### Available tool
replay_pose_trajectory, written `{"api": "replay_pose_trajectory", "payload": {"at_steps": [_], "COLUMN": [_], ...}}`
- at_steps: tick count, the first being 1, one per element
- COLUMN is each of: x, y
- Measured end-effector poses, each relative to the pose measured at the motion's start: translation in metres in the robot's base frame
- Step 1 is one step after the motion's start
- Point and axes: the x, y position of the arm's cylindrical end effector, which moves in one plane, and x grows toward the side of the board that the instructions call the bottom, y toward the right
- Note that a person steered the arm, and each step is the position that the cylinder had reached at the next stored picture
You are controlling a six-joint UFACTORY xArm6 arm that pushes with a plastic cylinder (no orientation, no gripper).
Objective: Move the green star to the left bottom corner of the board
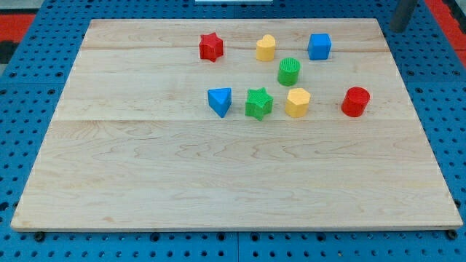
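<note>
The green star point(258, 102) sits near the middle of the wooden board point(182, 182), between the blue triangle point(220, 100) on its left and the yellow hexagon point(297, 102) on its right. My rod shows at the view's top right, and my tip point(397, 27) is just past the board's top right corner, far from the green star and touching no block.
The red star point(211, 46), yellow block point(266, 48) and blue cube point(319, 46) line the upper part of the board. The green cylinder point(289, 71) stands above the yellow hexagon. The red cylinder point(355, 101) is at the right. A blue pegboard surrounds the board.
</note>
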Motion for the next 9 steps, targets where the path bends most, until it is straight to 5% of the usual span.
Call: {"api": "replay_pose_trajectory", "payload": {"at_steps": [4,9], "x": [0.093,0.140], "y": [-0.051,-0.179]}}
